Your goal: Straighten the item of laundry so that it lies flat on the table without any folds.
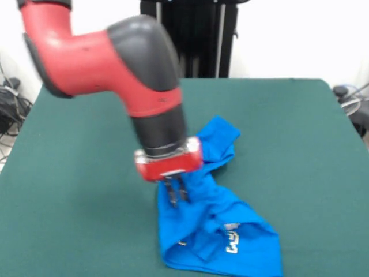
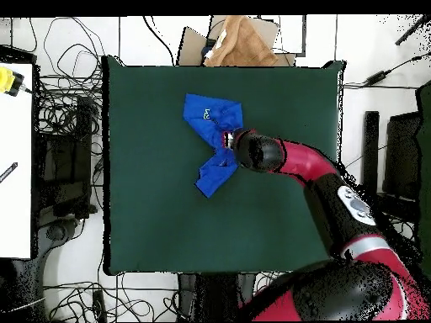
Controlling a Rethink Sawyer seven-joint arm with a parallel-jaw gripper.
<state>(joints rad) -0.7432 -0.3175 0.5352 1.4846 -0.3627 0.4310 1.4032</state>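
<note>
**Gripper low on a bunched blue shirt**

To the left of the gripper (image 1: 177, 195) in the front view lies only bare dark green felt of the counter (image 1: 75, 196). The gripper itself hangs from the red and black arm (image 1: 115, 57), its two dark fingers pointing down and close together, tips at or just above the cloth; whether they pinch a fold I cannot tell. Beneath it and to its right lies the bright blue short-sleeved cloth T-shirt (image 1: 225, 231), crumpled and twisted at its middle: one lobe rises behind the gripper to its right, a broader one spreads below it with white lettering showing. The overhead view shows the same narrow waist directly under the gripper, with the shirt (image 2: 212, 139) near the counter's middle.

The cloth looks light, limp and soft, likely to drag against felt rather than slide freely. A good hold would probably be an outer hem or corner, not the twisted middle, so that pulling outward opens the folds.
</note>
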